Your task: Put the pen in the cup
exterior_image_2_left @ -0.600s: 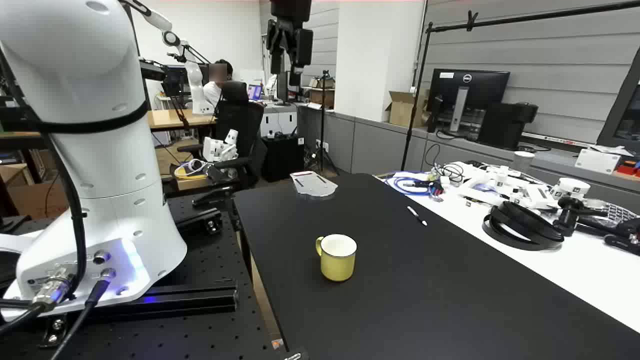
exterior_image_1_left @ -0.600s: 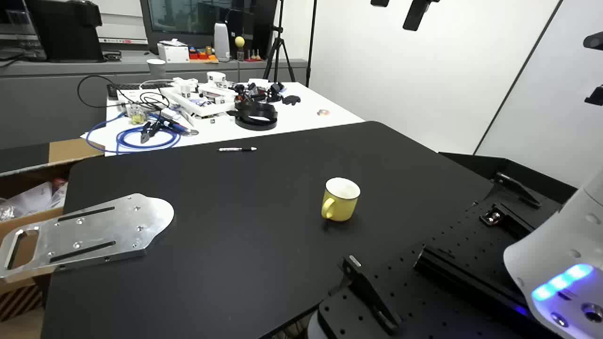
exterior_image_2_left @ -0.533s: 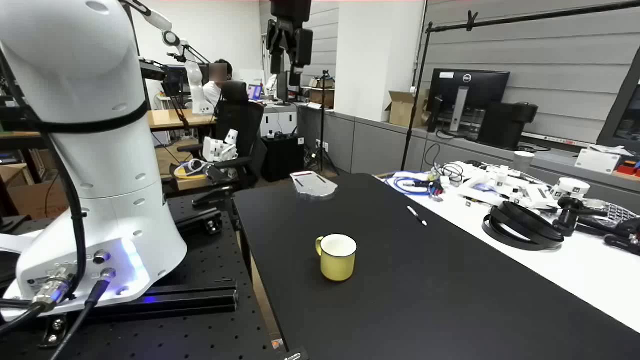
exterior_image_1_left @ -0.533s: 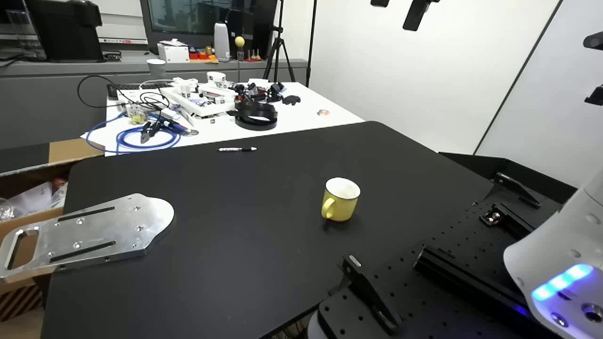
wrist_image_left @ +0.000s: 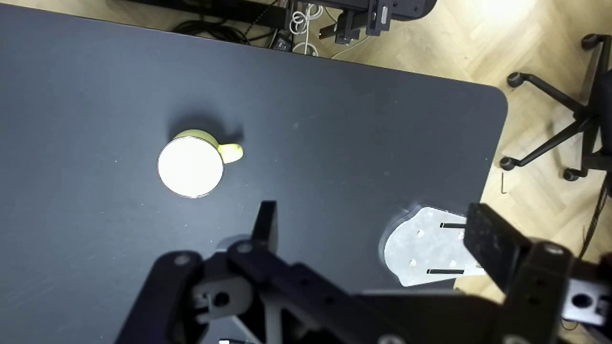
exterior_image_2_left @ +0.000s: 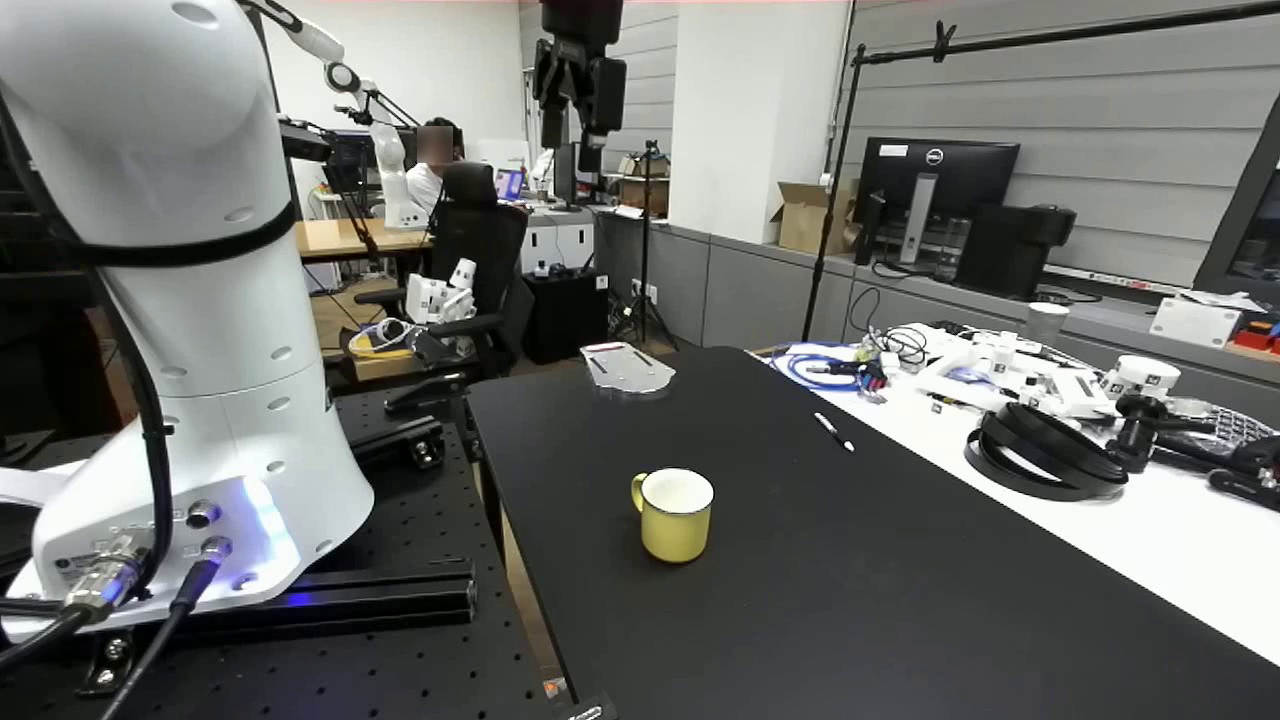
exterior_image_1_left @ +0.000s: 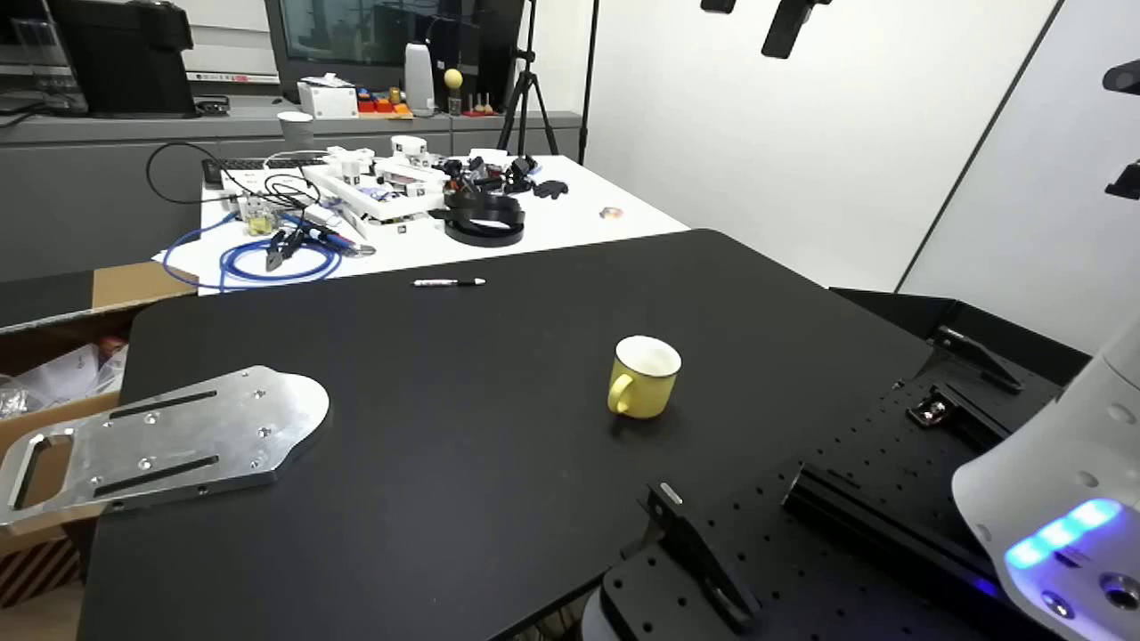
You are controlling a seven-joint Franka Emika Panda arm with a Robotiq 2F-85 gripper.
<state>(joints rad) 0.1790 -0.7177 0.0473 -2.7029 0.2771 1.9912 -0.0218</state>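
Observation:
The pen (exterior_image_1_left: 448,282), white with a dark part, lies flat near the table's far edge; in an exterior view the pen (exterior_image_2_left: 833,432) is beside the white table. What looks like its end peeks in at the wrist view's bottom edge. A yellow cup (exterior_image_1_left: 643,392) with a pale inside stands upright, well apart from the pen; from above, the cup (wrist_image_left: 190,166) shows its handle towards the plate. High over the table hangs my gripper (exterior_image_2_left: 572,145). In the wrist view the gripper (wrist_image_left: 375,229) is open, its fingers wide apart with nothing between them.
A grey metal plate (exterior_image_1_left: 205,427) lies at the table's end, partly overhanging. Beyond the black table (exterior_image_1_left: 427,499), a white table carries blue cable (exterior_image_1_left: 285,263), black rings (exterior_image_1_left: 481,218) and white parts. An open box (exterior_image_1_left: 53,418) stands below the plate. The arm's base (exterior_image_2_left: 240,480) flanks the table.

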